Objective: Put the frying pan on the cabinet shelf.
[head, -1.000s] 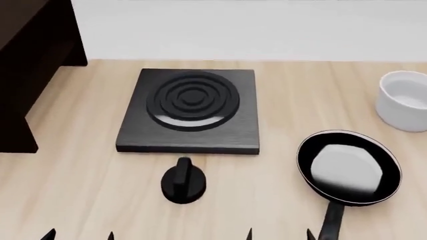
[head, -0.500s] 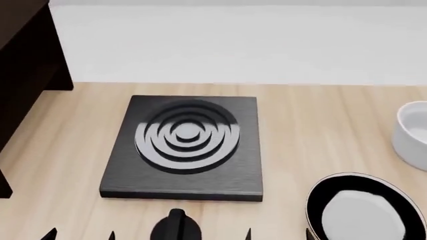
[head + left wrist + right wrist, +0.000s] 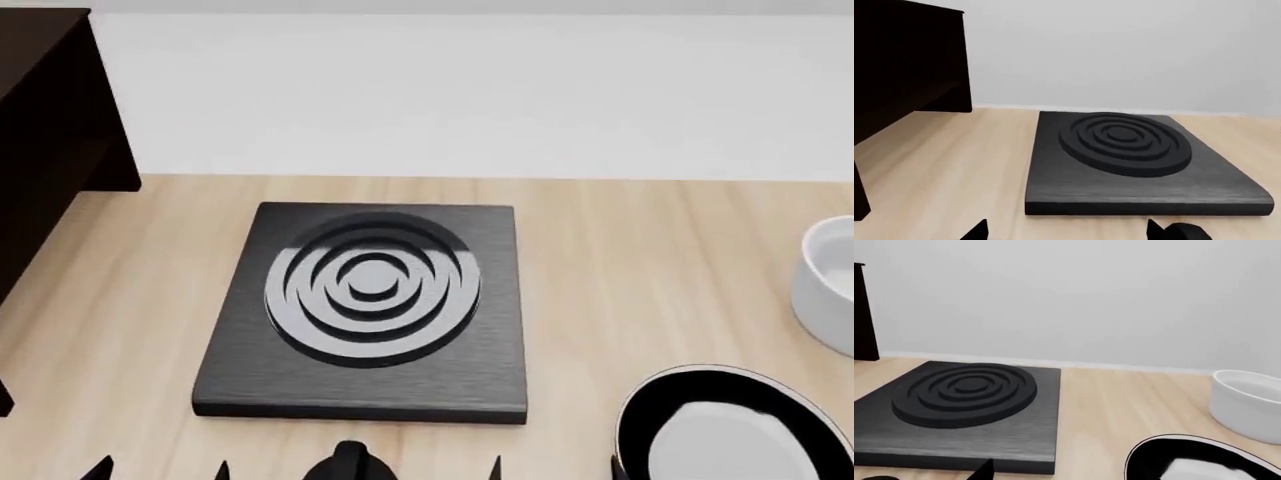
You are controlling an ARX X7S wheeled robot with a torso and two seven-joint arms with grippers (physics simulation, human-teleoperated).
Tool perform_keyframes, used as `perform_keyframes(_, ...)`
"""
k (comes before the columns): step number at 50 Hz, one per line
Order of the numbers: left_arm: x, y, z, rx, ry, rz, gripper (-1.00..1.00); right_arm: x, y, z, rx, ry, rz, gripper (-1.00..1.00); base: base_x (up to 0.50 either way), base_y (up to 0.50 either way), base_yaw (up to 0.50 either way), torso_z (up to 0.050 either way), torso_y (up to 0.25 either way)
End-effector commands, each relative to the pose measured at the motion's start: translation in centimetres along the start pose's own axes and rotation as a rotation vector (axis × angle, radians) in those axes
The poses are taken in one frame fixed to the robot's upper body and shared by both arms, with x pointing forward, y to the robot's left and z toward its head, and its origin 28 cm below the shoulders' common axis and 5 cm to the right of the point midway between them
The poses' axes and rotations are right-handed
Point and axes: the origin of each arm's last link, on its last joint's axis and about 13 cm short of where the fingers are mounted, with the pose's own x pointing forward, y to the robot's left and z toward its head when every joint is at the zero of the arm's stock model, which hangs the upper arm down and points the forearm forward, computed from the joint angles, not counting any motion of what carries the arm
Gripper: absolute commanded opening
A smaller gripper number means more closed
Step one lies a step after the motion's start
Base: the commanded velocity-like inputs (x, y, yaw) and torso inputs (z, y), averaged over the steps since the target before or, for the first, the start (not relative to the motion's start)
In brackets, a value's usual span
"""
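Observation:
The frying pan (image 3: 731, 428), black with a pale inside and thin light rim, lies on the wooden table at the head view's lower right, cut by the frame edge; its handle is out of view. It also shows in the right wrist view (image 3: 1201, 460). The dark cabinet (image 3: 47, 140) stands at the far left and shows in the left wrist view (image 3: 901, 75). My left gripper (image 3: 158, 472) is open and empty, low in front of the hob plate. My right gripper (image 3: 557, 472) is open and empty, just left of the pan.
A square black hob plate (image 3: 367, 310) with concentric rings lies mid-table. A black knob (image 3: 350, 465) lies in front of it. A white cylindrical bowl (image 3: 830, 285) stands at the right edge, behind the pan. A white wall backs the table (image 3: 641, 250).
The head view has shifted, so everything slid down the frame. The pan's handle and most of the knob have left the view. The fingertips keep their places.

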Motion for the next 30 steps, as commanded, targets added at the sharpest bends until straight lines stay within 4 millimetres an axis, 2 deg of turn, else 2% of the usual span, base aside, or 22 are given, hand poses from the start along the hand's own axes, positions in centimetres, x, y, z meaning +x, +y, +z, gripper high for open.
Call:
perform_keyframes(1, -0.4, 0.1, 1.2, 0.026, -0.025, 0.008, 1.00, -0.2, 0.1, 0.9, 0.007, 0.000, -0.008, 1.00, 0.00, 0.00, 0.00, 0.000, 0.000)
perform_keyframes(6, -1.0, -0.2, 3.2, 0.044, -0.036, -0.001, 1.00, -0.6, -0.4, 3.0, 0.013, -0.005, -0.049, 1.00, 0.00, 0.00, 0.00, 0.000, 0.000)
perform_keyframes(12, -1.7, -0.6, 6.0, -0.027, -0.031, -0.018, 1.00, -1.6, -1.5, 6.9, -0.003, -0.040, -0.092, 1.00, 0.00, 0.00, 0.00, 0.000, 0.000)
perform_keyframes(17, -2.3, -0.6, 8.1, -0.002, -0.050, -0.030, 1.00, -2.2, -2.5, 8.6, -0.015, -0.014, -0.119, 1.00, 0.00, 0.00, 0.00, 0.000, 0.000)
perform_keyframes(25, -2.9, -0.7, 9.4, 0.012, -0.016, -0.061, 1.00, -3.2, -3.9, 11.5, -0.022, 0.041, -0.122, 1.00, 0.00, 0.00, 0.00, 0.000, 0.000)
perform_keyframes(30, -2.9, -0.8, 9.5, 0.020, 0.000, -0.072, 1.00, -4.1, -4.8, 12.9, -0.123, 0.166, -0.129, 1.00, 0.00, 0.00, 0.00, 0.000, 0.000)
